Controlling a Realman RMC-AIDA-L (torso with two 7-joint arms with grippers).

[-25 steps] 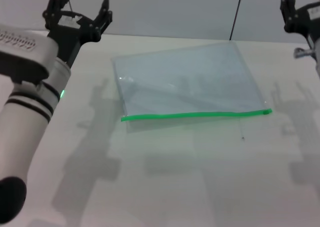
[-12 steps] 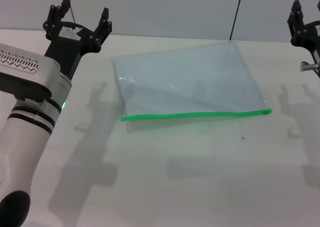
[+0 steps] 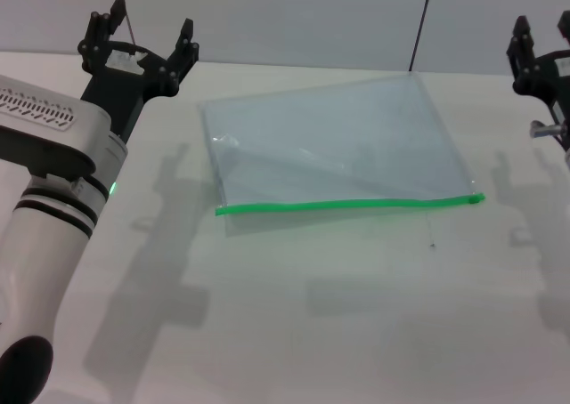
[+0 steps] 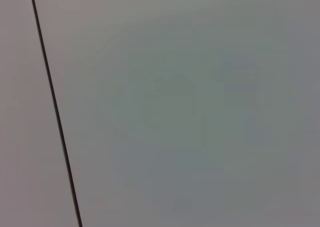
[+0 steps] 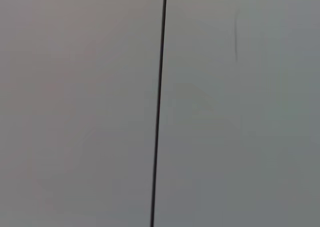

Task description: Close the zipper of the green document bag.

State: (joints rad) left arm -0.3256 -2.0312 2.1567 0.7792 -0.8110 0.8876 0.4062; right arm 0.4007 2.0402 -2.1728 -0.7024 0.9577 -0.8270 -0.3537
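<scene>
The green document bag (image 3: pixel 329 141) lies flat in the middle of the white table, a translucent greyish pouch. Its zipper (image 3: pixel 347 205) is a bright green strip along the edge nearest me, with a small thicker tab at its right end (image 3: pixel 478 197). My left gripper (image 3: pixel 139 37) hovers open above the table's far left corner, well away from the bag. At the far right edge of the head view, my right gripper (image 3: pixel 541 39) is also raised and open, holding nothing. Both wrist views show only a plain wall.
The white table (image 3: pixel 338 315) stretches wide in front of the bag. A grey wall (image 3: pixel 294 12) with a dark vertical seam (image 3: pixel 420 21) rises behind the table; the same kind of seam (image 4: pixel 55 112) (image 5: pixel 159 107) crosses both wrist views.
Both grippers have sunk a little in the head view. The left forearm has shifted slightly. The bag has not moved.
</scene>
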